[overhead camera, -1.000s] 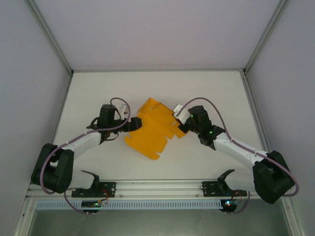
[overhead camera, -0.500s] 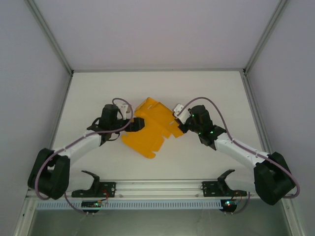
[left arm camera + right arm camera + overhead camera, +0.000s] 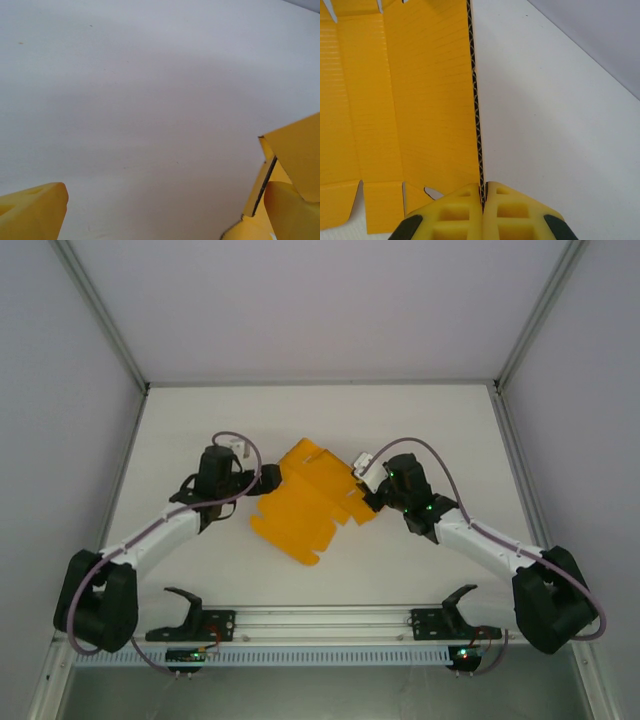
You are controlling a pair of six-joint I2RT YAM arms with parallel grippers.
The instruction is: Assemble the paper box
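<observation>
With only the right tool point(image 3: 483, 192) pinching its right edge and the left tool point(image 3: 264, 480) standing open just beside its left edge, holding nothing, the paper box point(image 3: 308, 502) may swing, slip out or bend at a wrong crease if it is pulled. It lies at the middle of the tabletop point(image 3: 420, 430), its long axis slantwise, near-left to far-right

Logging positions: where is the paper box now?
The paper box lies mid-table in the top view, right edge pinched by the right gripper, open left gripper at its left.
</observation>
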